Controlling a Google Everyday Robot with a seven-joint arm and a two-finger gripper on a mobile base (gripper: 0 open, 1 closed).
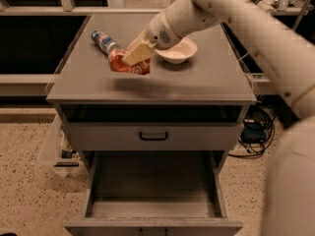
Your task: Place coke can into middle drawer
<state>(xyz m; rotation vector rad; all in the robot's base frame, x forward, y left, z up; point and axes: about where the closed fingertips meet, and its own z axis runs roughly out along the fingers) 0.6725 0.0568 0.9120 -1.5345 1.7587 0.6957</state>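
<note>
The table (197, 85) is a grey cabinet with a flat, matte top. Two things lie on its back half. A slim blue-and-silver can (102, 40) lies on its side at the back left. Just beside it, to the front right and just above the top, is the red-orange coke can (118, 63), also on its side and partly hidden. A shallow white bowl (189, 47), round and smooth, sits to the right of the cans.

The tool (139, 53) is holding the coke can, its tan, flat-faced tip covering the can's upper side. It is clamped on the can. The pale, rounded arm (221, 6) reaches in from the upper right and passes over the bowl's back rim.

Below the top sits a closed drawer front (103, 136) with a black handle (153, 136). Under it the middle drawer (152, 178) is pulled out, with a flat grey metal floor and low side walls. Dark cables (257, 127) lie at the right on the speckled floor (24, 191).
</note>
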